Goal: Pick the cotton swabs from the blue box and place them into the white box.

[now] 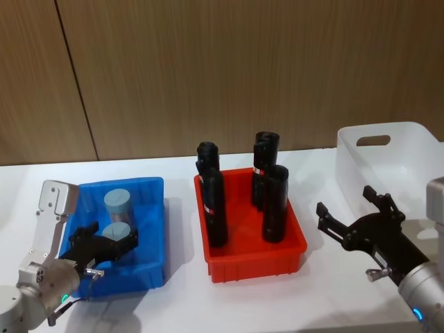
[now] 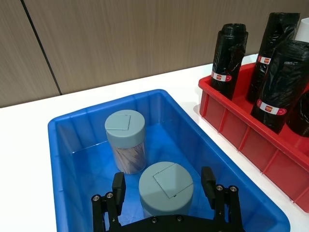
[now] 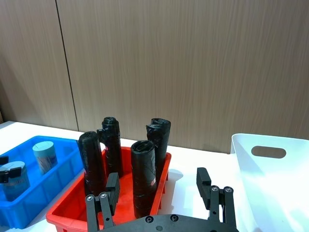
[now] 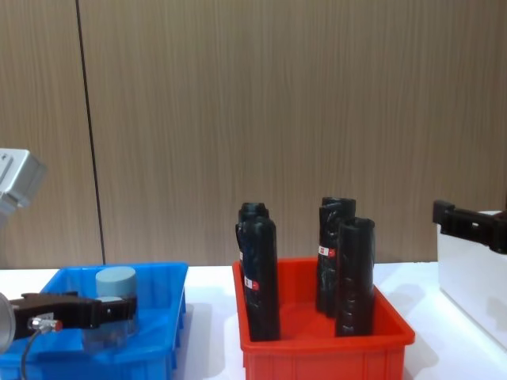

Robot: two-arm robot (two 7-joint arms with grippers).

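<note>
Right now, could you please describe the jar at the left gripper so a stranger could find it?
Find the blue box, left of the red bin. Two grey-lidded cotton swab jars stand inside; yours is the nearer one, between the fingers of the open left gripper.

Two cotton swab jars show, the far jar [image 2: 125, 141] and the near jar [image 2: 165, 189], each with one grey-blue lid. The black rolls [image 1: 275, 208] number four. There are three boxes, one of each colour: one blue box [image 1: 154, 229], one red box [image 1: 257, 265] and one white box [image 1: 354, 173]. Two pincers are in sight, the left pincer [image 1: 109, 236] and the right pincer [image 1: 345, 199], each with two fingers. One bench [image 1: 173, 298] carries it all.
</note>
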